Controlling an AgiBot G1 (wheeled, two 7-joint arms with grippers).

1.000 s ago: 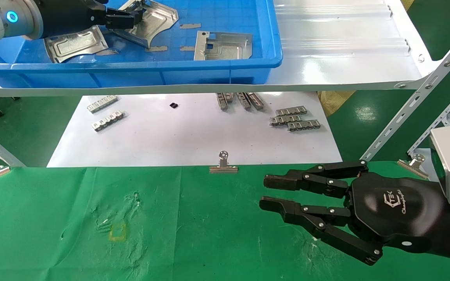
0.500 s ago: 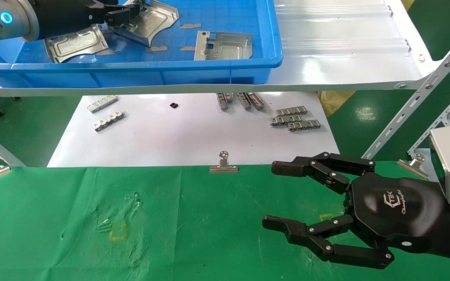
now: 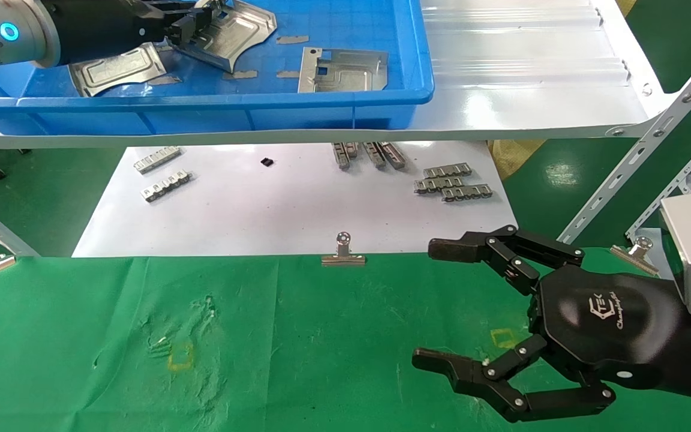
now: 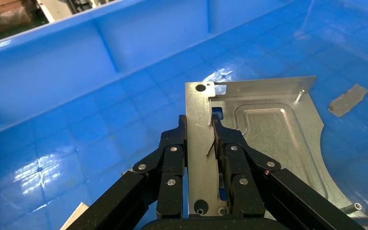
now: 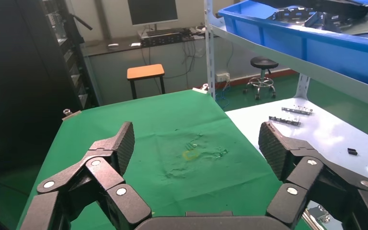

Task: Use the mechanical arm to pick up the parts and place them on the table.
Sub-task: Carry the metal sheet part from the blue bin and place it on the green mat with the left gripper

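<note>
Left tool is up in the blue bin on the shelf, fingers pinched together on the folded rim of a plate. The left wrist view shows it clearly: one finger on each side of the upright rim strip, and the plate's embossed face spreads out over the bin floor beyond. Whether the plate is off the floor, I can't tell.

Two more plates lie in the bin: one just beside the arm, partly under it, and one well off toward the bin's right end, flat near the front wall.

Right tool hangs over the table's right part, fingers spread wide apart, nothing between them. The right wrist view looks through that gap along the green cloth.

Below the shelf, a white sheet carries small grey strips. A binder clip sits on the table's far edge.
</note>
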